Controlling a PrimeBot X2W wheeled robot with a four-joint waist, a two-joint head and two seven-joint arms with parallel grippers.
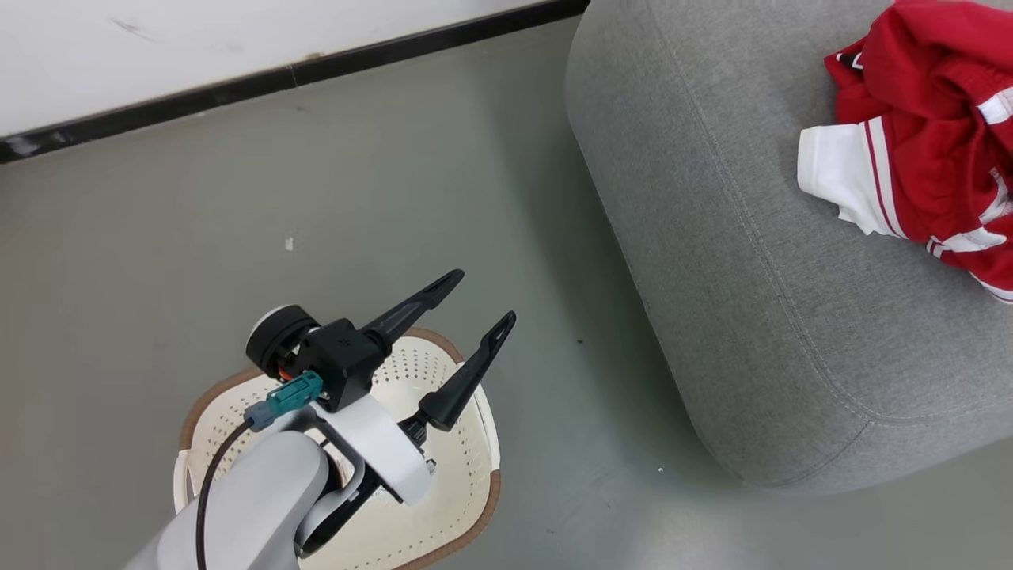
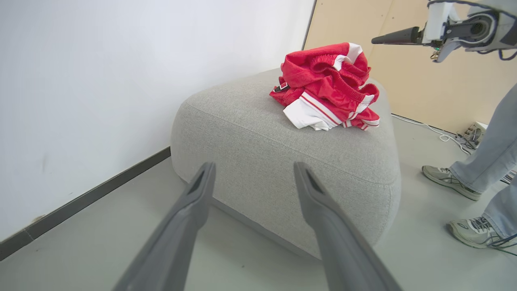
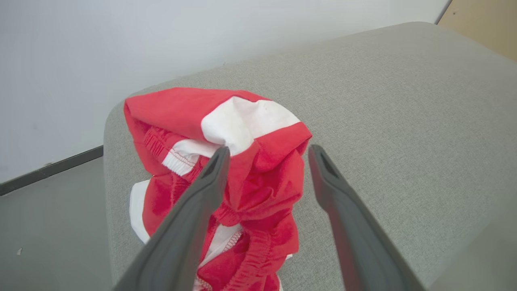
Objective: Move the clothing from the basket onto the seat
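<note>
The clothing (image 1: 926,134), a crumpled red heap with white panels and stripes, lies on the grey seat (image 1: 752,261). My right gripper (image 3: 269,150) hovers open to the right of the clothing (image 3: 250,182), with nothing between its fingers. From the left wrist, the clothing (image 2: 327,85) rests on top of the seat (image 2: 282,153), and the right gripper (image 2: 377,39) hangs above and to its right. My left gripper (image 1: 484,297) is open and holds nothing above the cream basket (image 1: 459,507) on the floor. My forearm hides part of the basket. The left gripper (image 2: 254,167) points at the seat.
A white wall with a dark baseboard (image 1: 285,79) runs behind the grey floor. A person's legs and grey shoes (image 2: 452,182) stand right of the seat, near cables and a power strip (image 2: 468,131). A tan panel (image 2: 424,81) stands behind.
</note>
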